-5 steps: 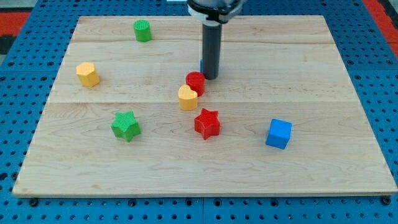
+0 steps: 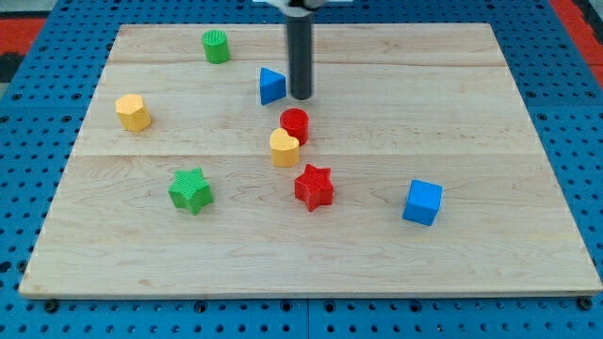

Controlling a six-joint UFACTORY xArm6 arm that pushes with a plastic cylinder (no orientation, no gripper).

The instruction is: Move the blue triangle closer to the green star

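The job is mostly not done yet. The small blue triangle block point(image 2: 272, 86) sits near the top middle of the pale wooden board point(image 2: 528, 235). The little green star block point(image 2: 191, 190) sits down low on the view's left side. They are well apart. From the triangle, the star lies at about seven o'clock. So the triangle needs a long push down and to the view's left.

My tip point(image 2: 301, 97) is the bottom end of a straight dark rod. It has no jaws, so it cannot open, close or hold anything. It can only push. My tip is just beside the blue triangle, at about three o'clock from it. I cannot tell if they touch or if there is a thin gap.

I think a push from this side would send the triangle toward the view's left, not down to the star. My tip should go round to about one o'clock of the triangle and push from there.

Other blocks are close by. A round red block point(image 2: 295, 124) and a yellow heart-shaped block point(image 2: 285, 148) touch each other at about five o'clock from the triangle. They are just to the right of the straight path to the star.
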